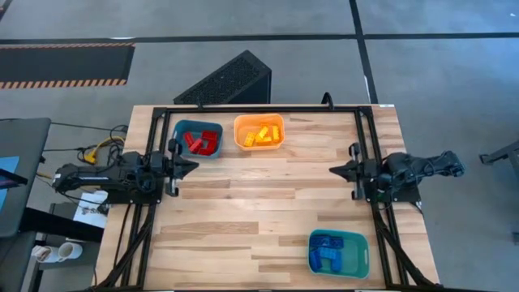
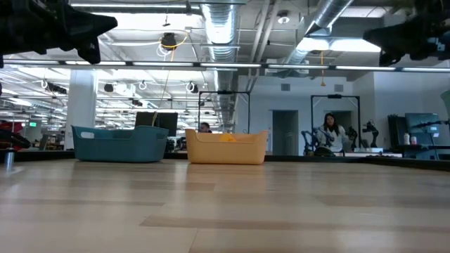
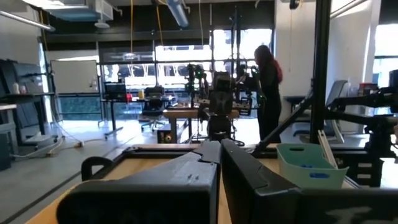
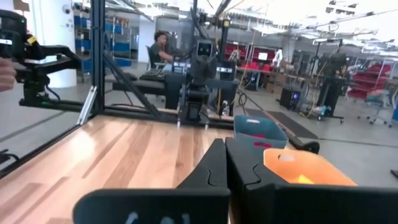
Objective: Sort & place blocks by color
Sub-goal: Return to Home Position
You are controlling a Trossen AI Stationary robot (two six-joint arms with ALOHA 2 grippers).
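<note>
Noted blocks binned, left claw at 9 o'clock, right claw at 3, both narrow, empty. Reckon only parking remains.

The high camera looks straight down on the whole table. The low one sits at tabletop level, facing the teal bin and orange bin that both views share. Wrist cameras look close past the left gripper and right gripper, across the table.
</note>
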